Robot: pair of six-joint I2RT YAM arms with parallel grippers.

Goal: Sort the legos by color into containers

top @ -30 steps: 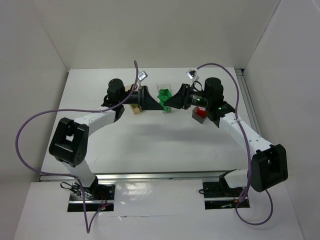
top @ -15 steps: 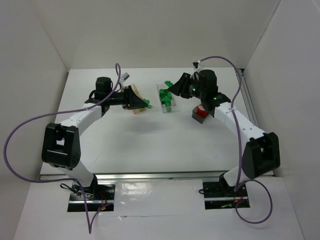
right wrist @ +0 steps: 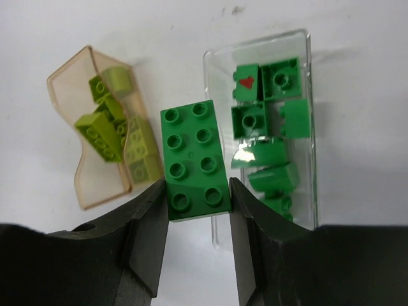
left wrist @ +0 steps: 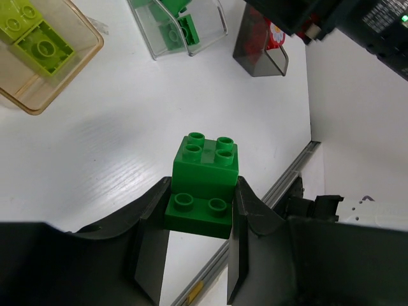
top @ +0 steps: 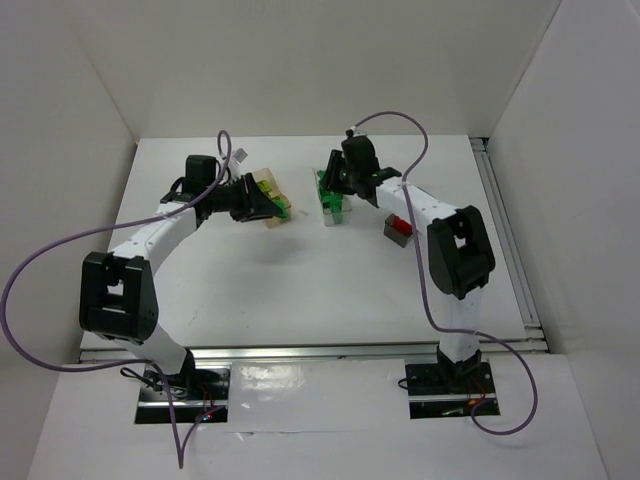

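- Within the last second the two claws, which had met nose to nose above the clear bin [right wrist: 220, 76], have been drawn apart. A green piece has been carried away by each.
- The left gripper [left wrist: 203, 197] is clenched on a green stepped piece [left wrist: 205, 159], a four-stud block on a wider base. Whether it is one brick or two stuck together cannot be told.
- That piece is held above the table [top: 300, 290]. In the top view it overlaps the front right part of the orange-tan bin [right wrist: 67, 102], where yellow-green bricks [left wrist: 38, 44] are kept.
- The right gripper [right wrist: 196, 197] has been swung round and is clamped on a green eight-stud brick [right wrist: 191, 153]. The brick is poised over the edge of the clear bin on the side facing the orange-tan bin. Several green bricks [right wrist: 261, 121] already lie inside the clear bin.
- The dark grey bin [left wrist: 255, 54], with a red brick [left wrist: 275, 35] in it, stands apart.
- A stack is judged to have been split. Both halves are green, so both belong in the clear bin.
- A release by the right claw looks nearest. The left piece must first be carried across, since a drop where it is now could missort it.
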